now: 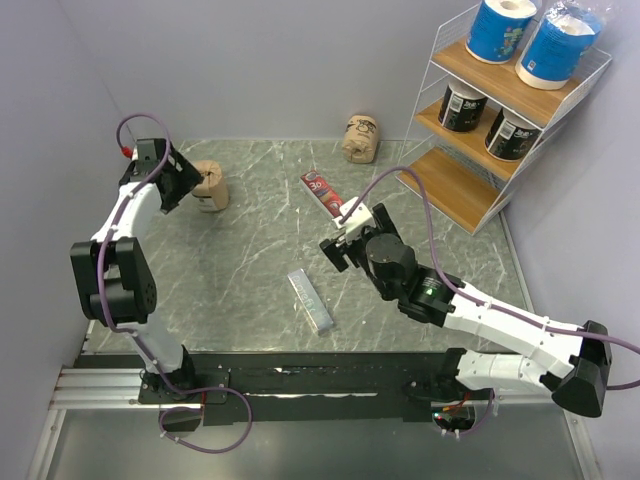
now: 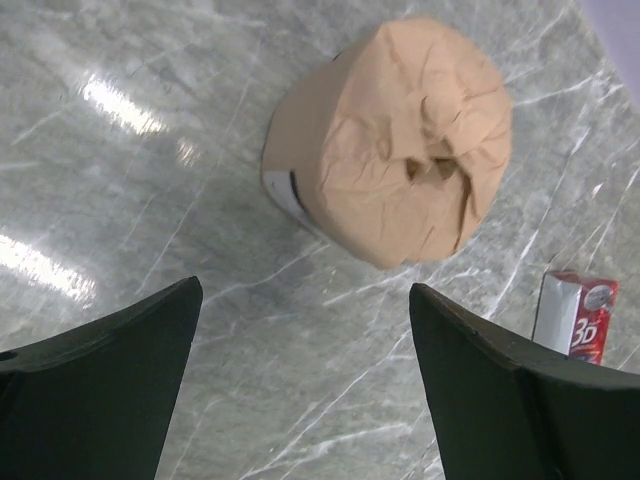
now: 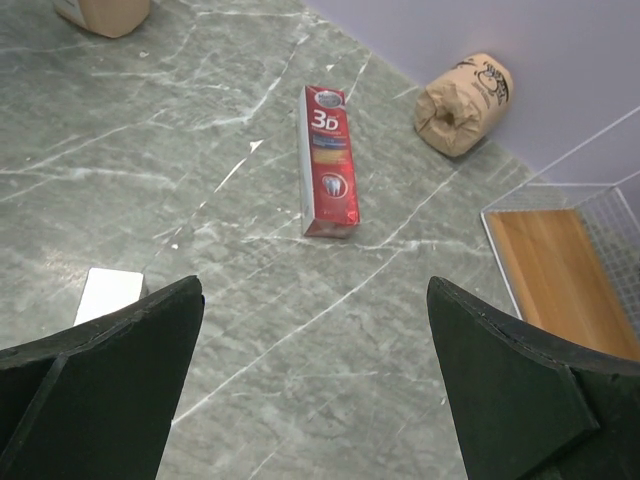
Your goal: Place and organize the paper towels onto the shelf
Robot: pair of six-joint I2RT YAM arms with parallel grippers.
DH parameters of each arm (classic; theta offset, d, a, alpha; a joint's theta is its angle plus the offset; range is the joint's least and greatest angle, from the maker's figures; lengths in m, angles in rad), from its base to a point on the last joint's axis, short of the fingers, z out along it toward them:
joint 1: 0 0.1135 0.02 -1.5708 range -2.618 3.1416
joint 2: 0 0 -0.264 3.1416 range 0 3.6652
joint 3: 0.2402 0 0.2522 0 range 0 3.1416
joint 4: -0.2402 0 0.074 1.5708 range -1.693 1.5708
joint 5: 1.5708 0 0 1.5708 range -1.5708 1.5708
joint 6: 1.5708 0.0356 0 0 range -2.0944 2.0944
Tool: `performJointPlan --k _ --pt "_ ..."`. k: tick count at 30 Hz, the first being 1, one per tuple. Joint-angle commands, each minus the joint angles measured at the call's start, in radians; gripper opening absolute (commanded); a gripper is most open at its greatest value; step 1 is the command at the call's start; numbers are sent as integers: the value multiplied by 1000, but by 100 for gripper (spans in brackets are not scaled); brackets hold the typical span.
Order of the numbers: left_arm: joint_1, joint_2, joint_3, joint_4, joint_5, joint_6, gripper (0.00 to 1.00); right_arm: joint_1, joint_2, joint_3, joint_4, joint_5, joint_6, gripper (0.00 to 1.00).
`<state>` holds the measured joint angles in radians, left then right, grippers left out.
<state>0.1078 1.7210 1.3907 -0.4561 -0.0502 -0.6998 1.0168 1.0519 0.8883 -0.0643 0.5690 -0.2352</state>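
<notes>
tan paper towel roll (image 2: 400,140) is standing on end just beyond the left gripper (image 2: 303,290), the nearer one, hovering spread and empty.

Bright, even overhead light filled all views. White glare streaked the marble table (image 2: 110,100), and the tan paper towel roll (image 2: 400,140) cast a soft shadow. Focus was sharp.

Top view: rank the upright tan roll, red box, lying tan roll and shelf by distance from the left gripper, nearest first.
1. upright tan roll: far left, right beside the open left gripper.
2. red box: mid-table.
3. lying tan roll: by the back wall.
4. shelf: far right corner.
</notes>
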Motion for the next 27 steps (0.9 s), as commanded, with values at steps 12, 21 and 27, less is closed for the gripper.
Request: performJointPlan --k 12,21,27 --pt "0 150 139 85 32 8 89 19 8 -11 50 3 5 100" --pt "-3 198 119 109 84 39 79 17 23 -20 58 12 -4 100" --pt "-8 233 166 44 66 82 79 19 37 -11 34 0 36 100"
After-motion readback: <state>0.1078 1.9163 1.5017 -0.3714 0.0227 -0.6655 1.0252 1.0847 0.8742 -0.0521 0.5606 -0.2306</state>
